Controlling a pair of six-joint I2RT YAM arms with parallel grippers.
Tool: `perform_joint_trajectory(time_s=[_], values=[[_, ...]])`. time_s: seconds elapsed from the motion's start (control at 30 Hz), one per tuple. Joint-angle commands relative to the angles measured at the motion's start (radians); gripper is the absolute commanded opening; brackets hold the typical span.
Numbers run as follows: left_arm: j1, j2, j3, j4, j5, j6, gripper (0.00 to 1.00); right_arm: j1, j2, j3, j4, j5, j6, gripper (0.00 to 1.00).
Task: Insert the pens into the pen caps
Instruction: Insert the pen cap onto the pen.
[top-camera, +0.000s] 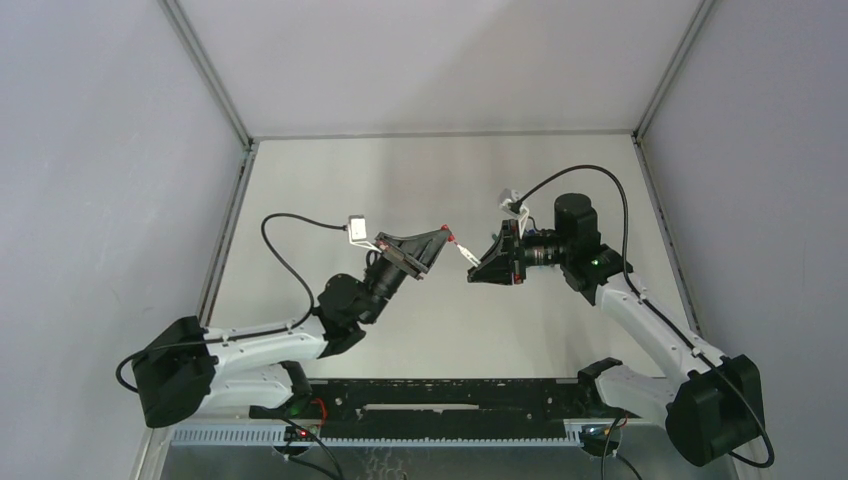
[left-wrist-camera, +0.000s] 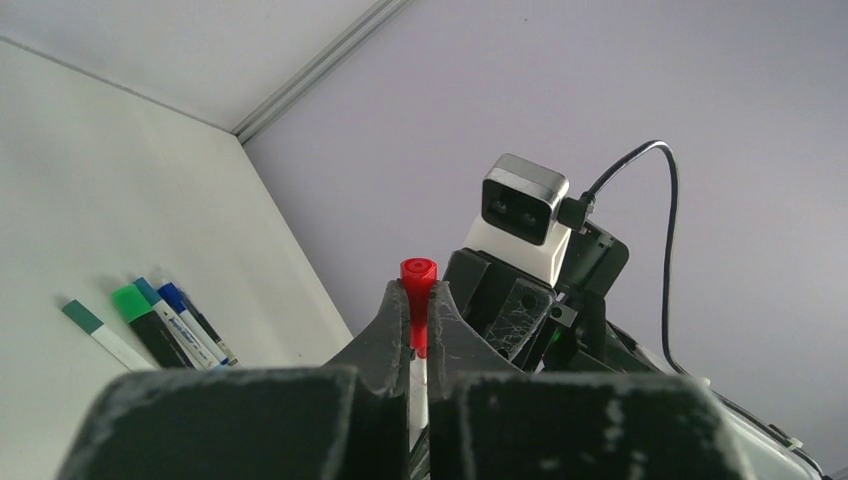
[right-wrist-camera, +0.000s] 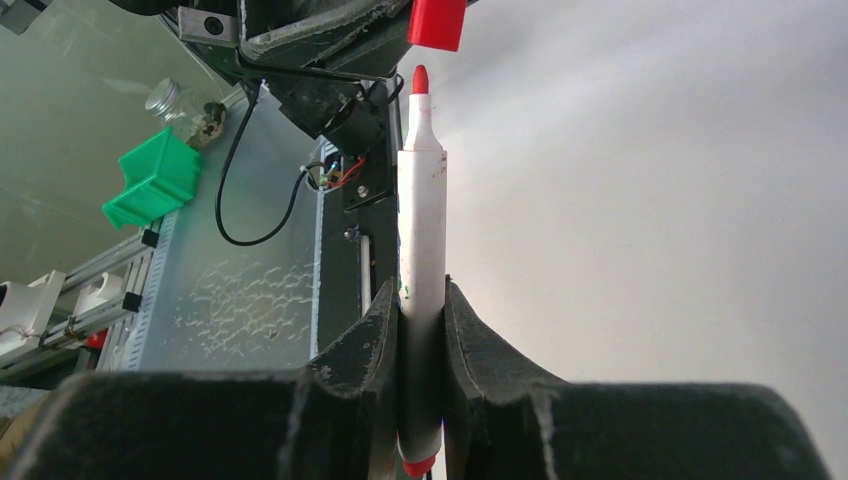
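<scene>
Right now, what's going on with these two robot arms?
The left arm has its jaws shut on a red pen cap. The right arm's jaws grip an uncapped white marker with a red tip. Both are held up above the table, the tip close to the cap but not in it yet. A few other markers lie on the table.

Left hand (left-wrist-camera: 418, 318) and right hand (right-wrist-camera: 422, 312) crowd each other midair, open air around.
</scene>
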Motion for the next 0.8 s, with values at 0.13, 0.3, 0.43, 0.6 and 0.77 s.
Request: perform_joint_trajectory(time_s=[0.13, 0.3, 0.43, 0.6, 0.77], values=[[-0.006, 0.015, 0.068, 0.055, -0.003, -0.016, 0.00, 0.010, 0.003, 0.000, 0.036, 0.004, 0.020, 0.00], [-0.008, 0.025, 0.068, 0.059, 0.000, -0.026, 0.00, 0.010, 0.003, 0.000, 0.036, 0.014, 0.028, 0.00], [-0.009, 0.032, 0.066, 0.065, 0.000, -0.033, 0.00, 0.011, 0.001, 0.000, 0.036, 0.017, 0.029, 0.00], [-0.011, 0.038, 0.066, 0.073, 0.003, -0.039, 0.00, 0.011, 0.001, 0.000, 0.036, 0.030, 0.035, 0.00], [-0.017, 0.047, 0.067, 0.082, 0.003, -0.044, 0.00, 0.011, -0.002, -0.006, 0.080, 0.053, 0.052, 0.00]])
